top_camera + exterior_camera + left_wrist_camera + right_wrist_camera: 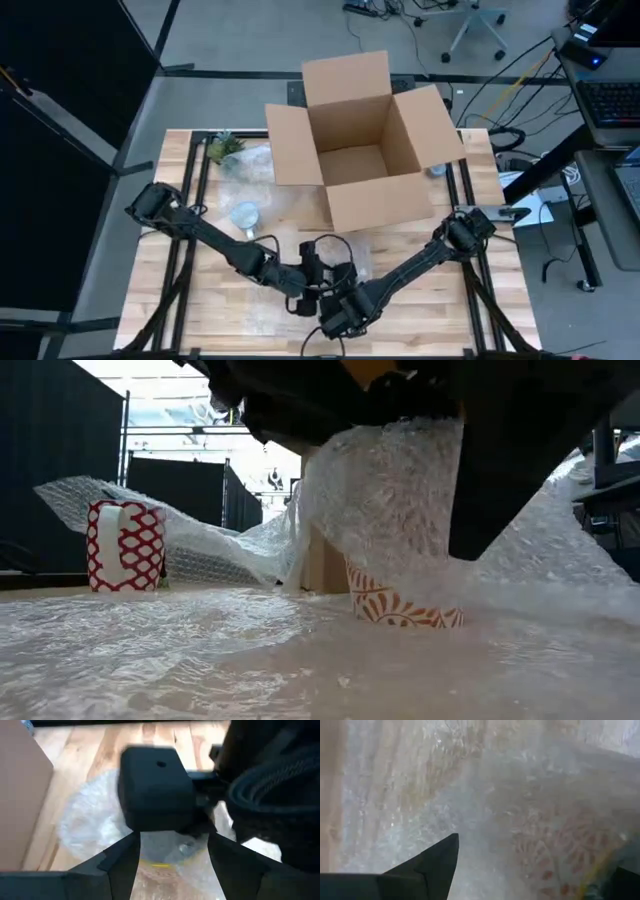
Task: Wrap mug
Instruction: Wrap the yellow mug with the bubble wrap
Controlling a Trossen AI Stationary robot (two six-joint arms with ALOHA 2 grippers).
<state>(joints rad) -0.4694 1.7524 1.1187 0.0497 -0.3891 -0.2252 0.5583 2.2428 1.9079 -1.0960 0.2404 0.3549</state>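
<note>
A mug with an orange leaf pattern stands upright on the table near its front middle. Bubble wrap is draped over it, leaving only its foot bare. The high view hides the mug under both arms. My left gripper is open, with wrap between its fingers. My right gripper is open over the covered mug, one finger standing clear beside it. My left gripper has bubble wrap between its open fingers; I cannot tell whether they touch it. My right gripper straddles the wrapped mug from above; the finger in view stands off it, and the other finger is nearly out of the picture, so I cannot tell if it touches.
An open cardboard box stands at the far middle. A red-and-white mug sits upright to the left on the spread bubble wrap. A small green plant is at the far left.
</note>
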